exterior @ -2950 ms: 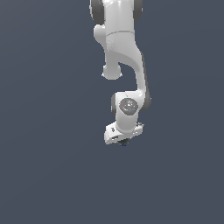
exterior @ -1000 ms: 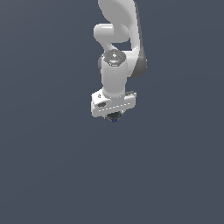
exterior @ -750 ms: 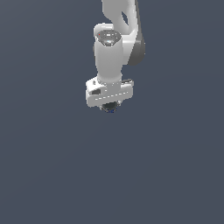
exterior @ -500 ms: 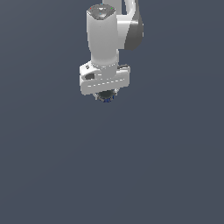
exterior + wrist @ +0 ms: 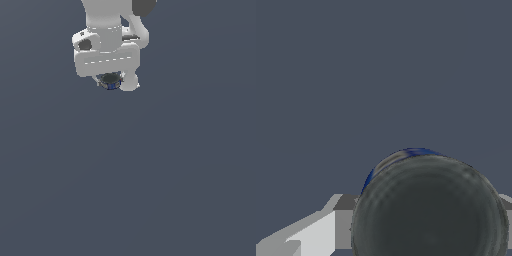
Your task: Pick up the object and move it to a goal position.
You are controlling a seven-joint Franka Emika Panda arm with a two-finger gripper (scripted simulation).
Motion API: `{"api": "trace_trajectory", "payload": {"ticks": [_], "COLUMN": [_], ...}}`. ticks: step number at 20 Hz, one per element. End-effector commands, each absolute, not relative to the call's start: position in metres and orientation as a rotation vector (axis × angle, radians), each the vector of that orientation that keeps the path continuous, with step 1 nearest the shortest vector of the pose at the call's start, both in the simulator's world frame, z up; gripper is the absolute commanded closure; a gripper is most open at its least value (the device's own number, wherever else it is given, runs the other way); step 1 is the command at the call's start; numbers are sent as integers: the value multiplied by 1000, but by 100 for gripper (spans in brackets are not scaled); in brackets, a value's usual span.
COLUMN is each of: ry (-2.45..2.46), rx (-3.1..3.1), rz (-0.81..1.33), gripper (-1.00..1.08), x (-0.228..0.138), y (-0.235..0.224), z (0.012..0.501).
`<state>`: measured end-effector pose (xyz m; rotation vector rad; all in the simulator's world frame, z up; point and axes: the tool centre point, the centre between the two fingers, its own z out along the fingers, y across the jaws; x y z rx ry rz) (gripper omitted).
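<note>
The gripper (image 5: 111, 82) is clenching the can (image 5: 110, 83), which is sitting tucked right under the white hand near the top of the exterior view, towards that view's left of centre. Only a dark sliver with a blue tinge is showing below the hand there. In the wrist view the can (image 5: 428, 205) is filling most of the near field, with pale finger (image 5: 316, 235) surfaces sitting beside it, so I'm reading this as a firm side-to-side grasp (contact faces themselves are hidden behind the can). Hand is pointing straight down, likely so the can is staying pinched and not rolling out.

Judging the step: carrying the can to the goal; no goal marker is showing in either view, so I can't say how far is left.

Room: nothing but flat grey background is surrounding the arm (image 5: 112, 20) in every direction, no edges or obstacles showing. Main risk is a round thing slipping under a fast move.
</note>
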<state>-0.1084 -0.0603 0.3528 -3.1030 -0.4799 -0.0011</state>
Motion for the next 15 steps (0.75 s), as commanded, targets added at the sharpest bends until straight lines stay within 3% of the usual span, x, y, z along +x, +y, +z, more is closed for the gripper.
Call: {"api": "trace_trajectory", "payload": {"ticks": [1, 15], "ry": [-481, -481], "rx": [-3103, -3105], "rz": [-1, 0], "gripper": [108, 108], "x": [-116, -131], "y": [-67, -85], "z": [373, 421]}}
